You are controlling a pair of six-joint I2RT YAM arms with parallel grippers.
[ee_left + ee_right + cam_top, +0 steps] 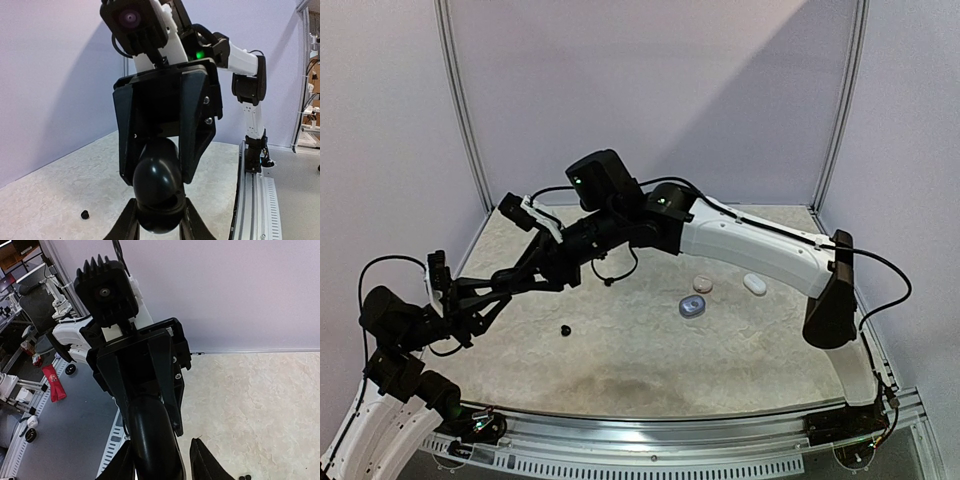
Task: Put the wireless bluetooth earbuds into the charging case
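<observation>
A black egg-shaped charging case (157,192) is held in the air between both grippers, above the left part of the table. My left gripper (159,226) is shut on its lower end. My right gripper (162,465) straddles the other end of the case (152,440), which lies against one finger with a gap to the other finger (205,462). In the top view the two grippers meet, left (515,281) and right (542,265), and hide the case. One tiny black earbud (565,329) lies on the table below them; it also shows in the left wrist view (85,215).
Three pebble-shaped cases lie right of centre: a beige one (703,284), a white one (755,284) and a bluish-grey one (692,307). Small black bits (245,476) lie on the table at the bottom edge of the right wrist view. A metal rail (670,430) runs along the near edge.
</observation>
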